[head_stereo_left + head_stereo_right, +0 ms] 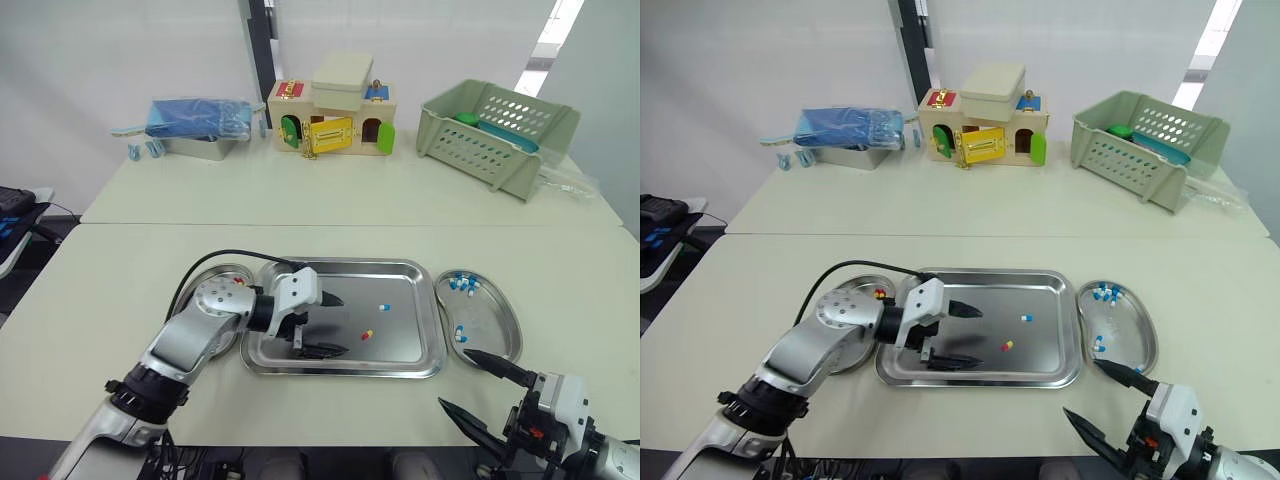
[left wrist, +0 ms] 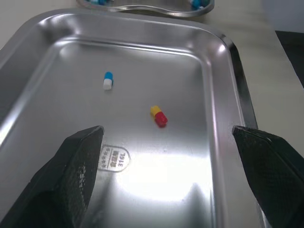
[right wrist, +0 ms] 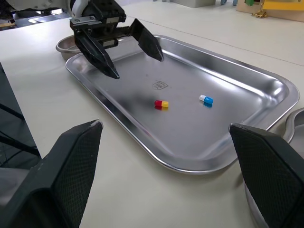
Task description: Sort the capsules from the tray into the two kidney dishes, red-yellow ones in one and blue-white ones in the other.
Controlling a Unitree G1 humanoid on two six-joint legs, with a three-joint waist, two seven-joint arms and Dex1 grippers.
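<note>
The left arm is reached in from the near left, over the left dish (image 1: 203,273), with the wrist bent toward the middle of the tray (image 1: 405,268). The left gripper (image 1: 338,325) is held over the tray's left part, its fingers spread wide and nothing between them. Just beyond its tips, one red-yellow capsule (image 1: 367,335) and one blue-white capsule (image 1: 384,306) are seen apart on the tray floor. The right gripper (image 1: 453,377) is held low over the table (image 1: 120,300), off the tray's near right corner and beside the right dish (image 1: 511,322). Its fingers are likewise spread and empty, pointed toward the tray. Red-yellow capsules (image 1: 237,281) are seen in the left dish, and blue-white capsules (image 1: 460,283) in the right dish.
</note>
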